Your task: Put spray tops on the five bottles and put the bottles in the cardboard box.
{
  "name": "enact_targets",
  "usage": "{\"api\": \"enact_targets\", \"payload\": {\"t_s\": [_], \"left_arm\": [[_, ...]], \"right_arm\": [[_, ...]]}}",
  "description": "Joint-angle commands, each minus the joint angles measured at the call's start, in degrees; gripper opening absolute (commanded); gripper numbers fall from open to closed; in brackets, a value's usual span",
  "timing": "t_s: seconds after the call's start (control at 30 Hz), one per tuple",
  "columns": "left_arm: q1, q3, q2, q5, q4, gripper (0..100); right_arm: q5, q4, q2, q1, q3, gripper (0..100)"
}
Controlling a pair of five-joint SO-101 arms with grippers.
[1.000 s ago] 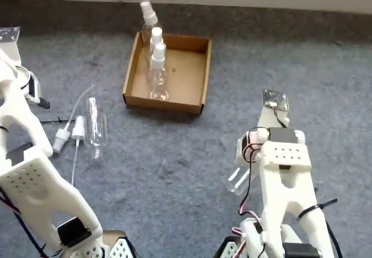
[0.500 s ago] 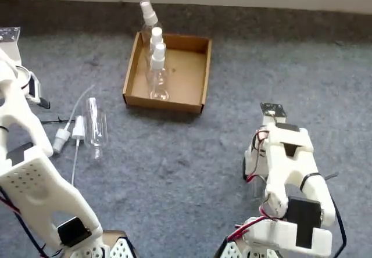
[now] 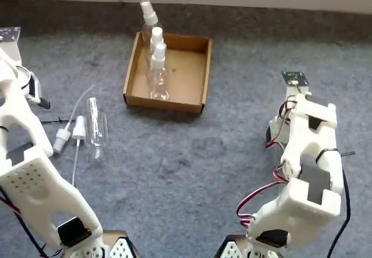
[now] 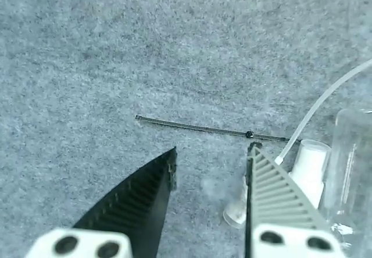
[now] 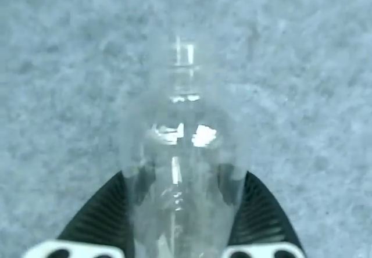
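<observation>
My right gripper (image 5: 184, 179) is shut on a clear bottle (image 5: 183, 147) with no top, its open neck pointing away over the carpet. The right arm (image 3: 308, 136) stands at the right of the high view and hides that bottle there. A second topless bottle (image 3: 96, 127) lies on the carpet at the left, beside two loose spray tops (image 3: 78, 129) (image 3: 61, 139) with long tubes. My left gripper (image 4: 213, 149) hangs open above the carpet next to those spray tops (image 4: 308, 164) and the bottle (image 4: 354, 171). The cardboard box (image 3: 195, 104) holds three upright bottles (image 3: 157, 75) with tops on.
A thin black zip tie (image 4: 203, 128) lies on the grey carpet by the left gripper. The left arm (image 3: 26, 153) runs along the left edge. A dark strip and a pale wall border the far side, behind the box.
The right arm has swung to the right and farther back, carrying its bottle, which the arm now covers in the high view. The left arm and the things on the carpet have not moved.
</observation>
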Motion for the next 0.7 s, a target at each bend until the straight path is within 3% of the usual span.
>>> {"api": "enact_targets", "payload": {"t_s": [0.0,0.23,0.67], "left_arm": [[1.19,-2.33,-3.21,-0.26,0.26,19],[0.92,-2.33,-3.3,-0.26,0.35,19],[0.92,-2.33,-3.3,-0.26,0.35,19]], "right_arm": [[1.14,1.19,-0.48,0.4,-4.0,8.4],[1.23,4.26,-0.57,0.4,-4.18,24.0],[1.05,6.46,-0.13,0.22,-15.96,25.5]]}}
